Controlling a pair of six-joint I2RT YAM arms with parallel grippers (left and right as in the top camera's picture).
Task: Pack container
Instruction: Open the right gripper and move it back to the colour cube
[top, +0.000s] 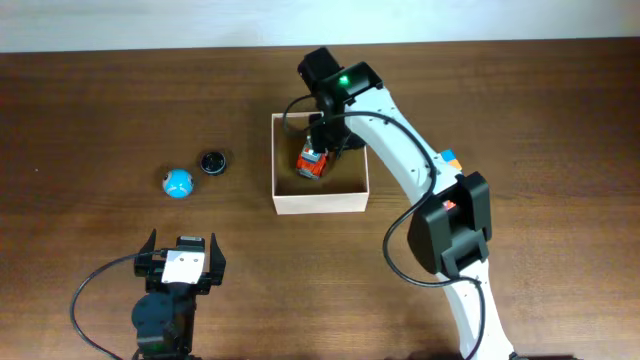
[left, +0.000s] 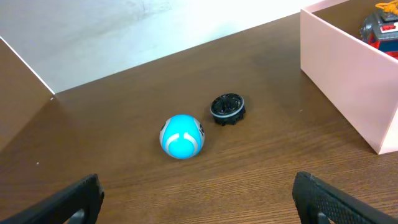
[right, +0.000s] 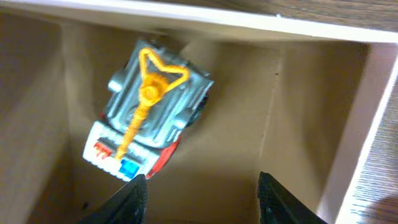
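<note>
The container is a square cream-walled box with a tan floor at the table's middle; its wall also shows in the left wrist view and its floor in the right wrist view. A grey and red toy truck with a yellow crane lies on the floor inside it; its top shows in the left wrist view. My right gripper hangs open and empty over the box, just beside the truck. A blue ball and a small black round toy lie left of the box. My left gripper is open and empty, near the front edge, short of the ball.
The right arm reaches from the front right across to the box. A white wall or surface borders the far table edge. Bare wood lies between my left gripper and the two toys.
</note>
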